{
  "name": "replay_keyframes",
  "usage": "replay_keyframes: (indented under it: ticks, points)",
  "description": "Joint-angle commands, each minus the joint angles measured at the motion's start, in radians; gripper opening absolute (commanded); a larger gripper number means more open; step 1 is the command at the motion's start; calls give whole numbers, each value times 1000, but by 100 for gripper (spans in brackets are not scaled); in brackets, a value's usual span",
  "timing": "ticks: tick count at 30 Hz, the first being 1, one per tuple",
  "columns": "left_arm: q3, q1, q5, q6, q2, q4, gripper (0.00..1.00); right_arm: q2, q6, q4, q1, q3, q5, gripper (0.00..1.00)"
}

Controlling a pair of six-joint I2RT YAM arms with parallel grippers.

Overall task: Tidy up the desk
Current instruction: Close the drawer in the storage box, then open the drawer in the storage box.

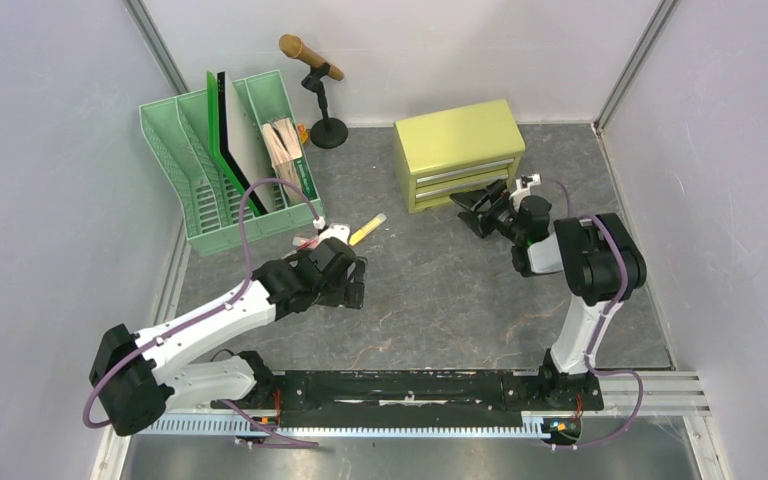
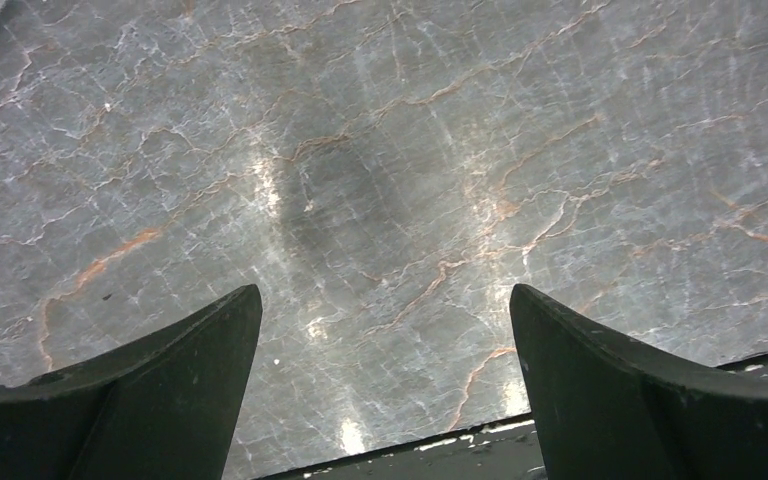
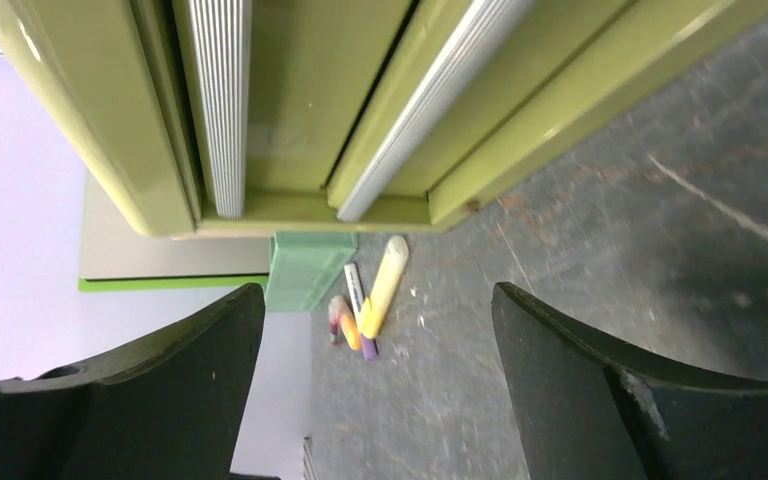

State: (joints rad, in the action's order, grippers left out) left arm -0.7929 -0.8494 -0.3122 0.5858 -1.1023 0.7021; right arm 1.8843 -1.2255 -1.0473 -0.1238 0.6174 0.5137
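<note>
Claw status: left claw (image 1: 345, 283) spread wide, empty, hovering over bare desk (image 1: 430, 300). Desk spans the floor between the walls. It looks rigid, fixed and probably slick, so nothing there to grip. Better to grab the loose pens (image 1: 365, 231) nearby, mid-barrel; light, likely to roll. Further right, right claw (image 1: 480, 212) also spread, empty, facing the cabinet (image 1: 457, 140).

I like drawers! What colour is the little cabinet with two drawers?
The cabinet is yellow-green, and it shows best in the top external view.
</note>
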Motion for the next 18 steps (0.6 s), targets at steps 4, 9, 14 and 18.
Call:
replay_keyframes:
  ticks: [4, 9, 14, 18]
  points:
    - [20, -2, 24, 68, 34, -77, 100, 117, -97, -117, -28, 140, -36, 86]
    - [30, -2, 29, 90, 30, -71, 100, 184, -141, -154, -31, 184, -48, 81]
    - [40, -2, 28, 93, 28, -71, 100, 238, -171, -164, -31, 217, -42, 79]
    - [40, -2, 33, 94, 23, -71, 100, 272, -192, -175, -31, 242, -52, 77]
